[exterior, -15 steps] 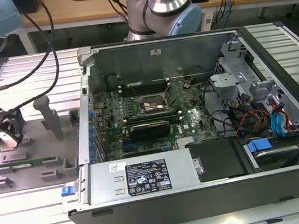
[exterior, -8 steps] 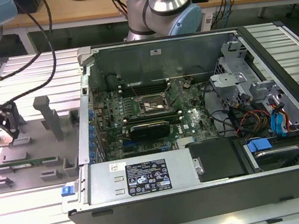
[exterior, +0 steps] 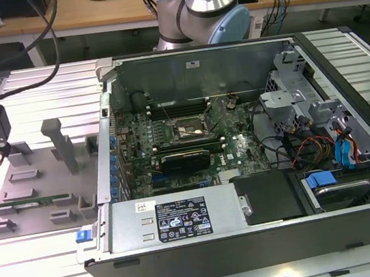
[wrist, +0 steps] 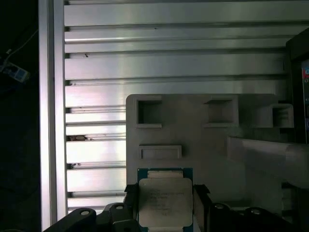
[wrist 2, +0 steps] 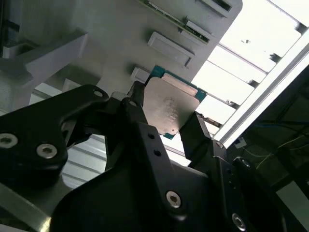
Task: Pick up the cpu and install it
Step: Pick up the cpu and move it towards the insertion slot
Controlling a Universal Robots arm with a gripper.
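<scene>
We judge the main risk to be a slip or tilt: the gripper [wrist 2: 168,113] pinches the chip [wrist: 165,203] only by two thin opposite edges, so a jolt could drop it or bring it skewed to the socket [exterior: 191,129]. The fingers [wrist 2: 140,108] are closed to the chip's width, grasping it over the grey tray [wrist: 193,135], at the exterior view's left, well apart from the computer case [exterior: 254,239].

In the second wrist view the ribbed silver aluminium table [wrist 2: 260,43] beyond the black two-fingered claw [wrist 2: 166,116] glares almost white, while the claw's body lies in shadow. The silvery-grey square cpu [wrist 2: 169,104] between its fingers reflects soft, even light.
</scene>
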